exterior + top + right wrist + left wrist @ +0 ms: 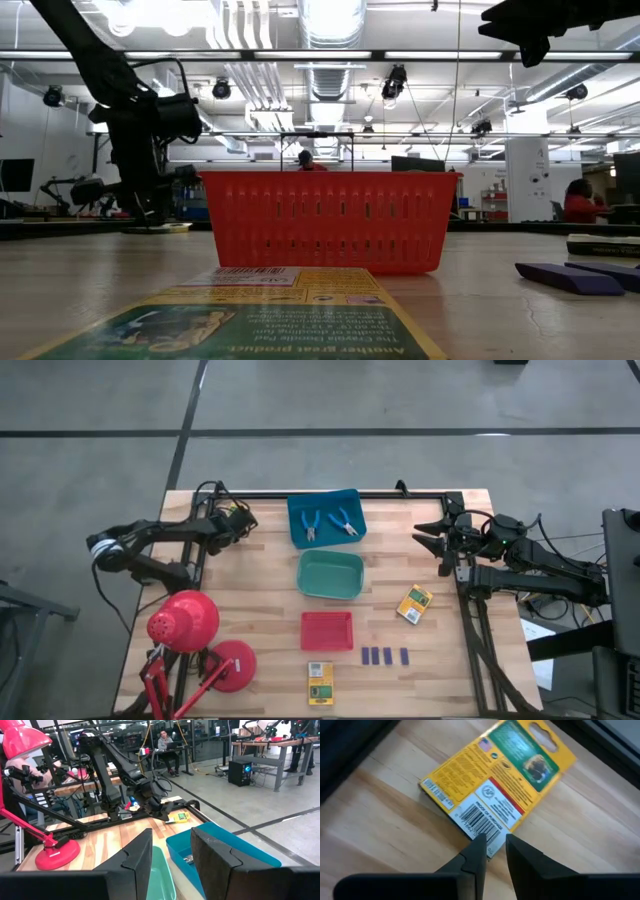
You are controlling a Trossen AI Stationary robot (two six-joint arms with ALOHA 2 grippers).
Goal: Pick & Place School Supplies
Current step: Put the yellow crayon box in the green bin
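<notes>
A flat yellow-and-green box lies on the wood near the table's far left corner, also seen as a box from the right wrist. My left gripper is down at its barcode end, fingers nearly together. My right gripper hovers open above the table's right side, touching nothing. Two blue-handled tools lie in the blue tray. A second box and a third box lie flat on the table, as do several dark blue blocks. My left gripper has its two fingertips just above the box's barcode corner, with nothing between them. The fingers slant down at it from above. The box lies flat on the table, not lifted.
The green tray sits in the table's middle, with the red tray nearer the front edge. A red desk lamp stands at the near left corner. A black frame rail runs along the far edge. People sit at desks beyond the table.
</notes>
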